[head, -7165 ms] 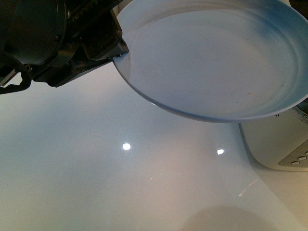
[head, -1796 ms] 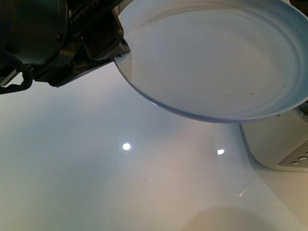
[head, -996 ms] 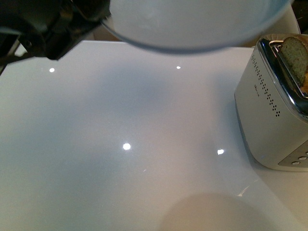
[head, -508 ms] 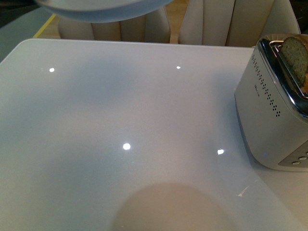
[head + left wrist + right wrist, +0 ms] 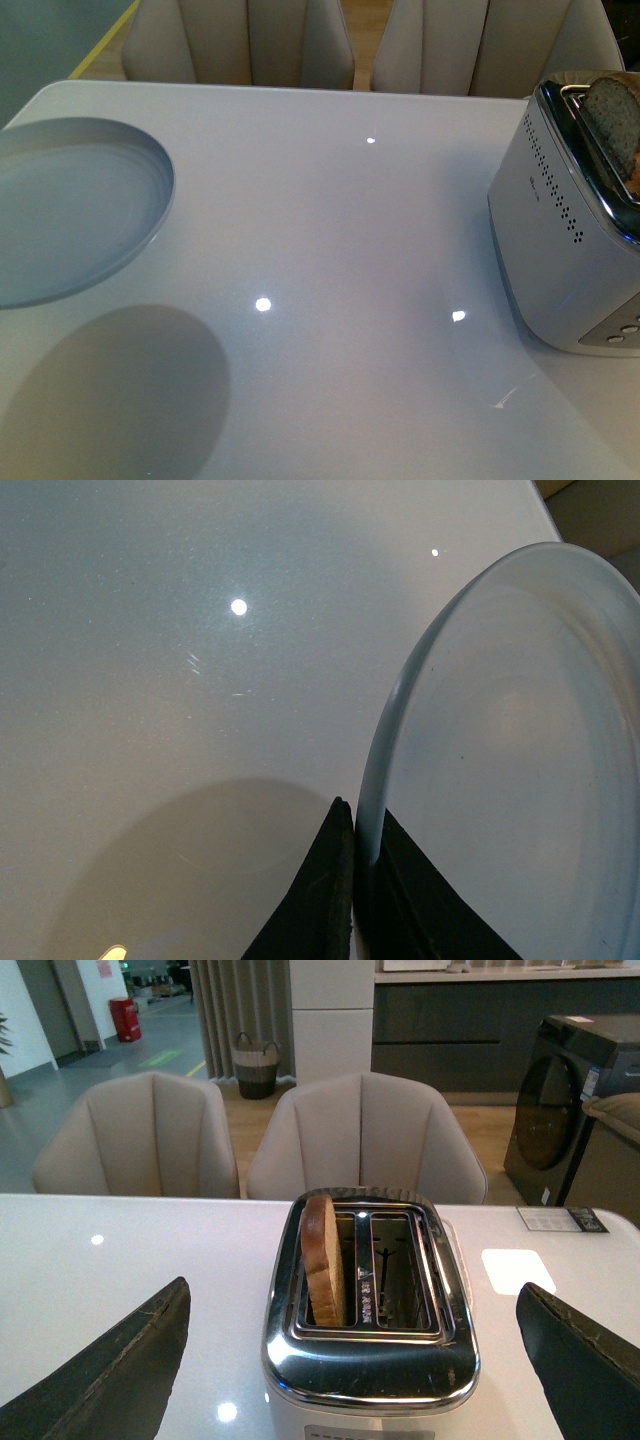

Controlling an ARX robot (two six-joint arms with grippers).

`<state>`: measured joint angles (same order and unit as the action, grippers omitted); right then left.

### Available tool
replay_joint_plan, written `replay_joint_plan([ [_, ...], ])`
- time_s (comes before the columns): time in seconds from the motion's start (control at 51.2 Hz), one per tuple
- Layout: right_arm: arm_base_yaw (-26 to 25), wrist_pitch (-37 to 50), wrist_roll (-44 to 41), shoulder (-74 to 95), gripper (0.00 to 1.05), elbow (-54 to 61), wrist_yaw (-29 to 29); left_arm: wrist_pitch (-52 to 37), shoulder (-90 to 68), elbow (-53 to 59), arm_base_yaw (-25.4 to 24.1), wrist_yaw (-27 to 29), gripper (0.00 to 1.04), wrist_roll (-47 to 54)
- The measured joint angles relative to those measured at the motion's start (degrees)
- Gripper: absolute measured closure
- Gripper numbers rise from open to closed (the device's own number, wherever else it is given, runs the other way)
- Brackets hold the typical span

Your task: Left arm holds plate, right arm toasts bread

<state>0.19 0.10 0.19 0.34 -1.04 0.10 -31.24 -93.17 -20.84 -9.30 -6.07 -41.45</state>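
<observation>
The pale blue-grey plate (image 5: 70,210) hangs above the white table at the far left of the front view and casts a shadow below it. In the left wrist view my left gripper (image 5: 358,852) is shut on the plate's rim (image 5: 395,710), one black finger on each side. The bread (image 5: 322,1256) stands upright in one slot of the silver toaster (image 5: 368,1360), its top sticking out; it also shows in the front view (image 5: 612,118). My right gripper (image 5: 362,1360) is open and empty, its two fingers spread wide to either side of the toaster.
The toaster (image 5: 570,240) stands on the white table (image 5: 350,260). Its second slot (image 5: 395,1270) is empty. Beige chairs (image 5: 250,40) line the table's far side. A paper card (image 5: 560,1219) lies on the table to the right of the toaster.
The plate, held close before the front camera, swung up and left, then came down at the far left. The toaster and bread came into view. The left arm left the front view.
</observation>
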Motion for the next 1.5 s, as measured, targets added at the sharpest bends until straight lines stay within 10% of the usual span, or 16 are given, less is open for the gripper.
replay_joint_plan([
  [0.332,0.00,0.00,0.00,0.00,0.09,0.00,0.00,-23.61,-25.83,0.83,-2.86,-1.88,1.02,1.57],
  [1.503,0.00,0.00,0.00,-0.02,0.09,0.00,0.00,-40.11,-51.19,-6.47,1.07,4.15,1.02,-1.42],
])
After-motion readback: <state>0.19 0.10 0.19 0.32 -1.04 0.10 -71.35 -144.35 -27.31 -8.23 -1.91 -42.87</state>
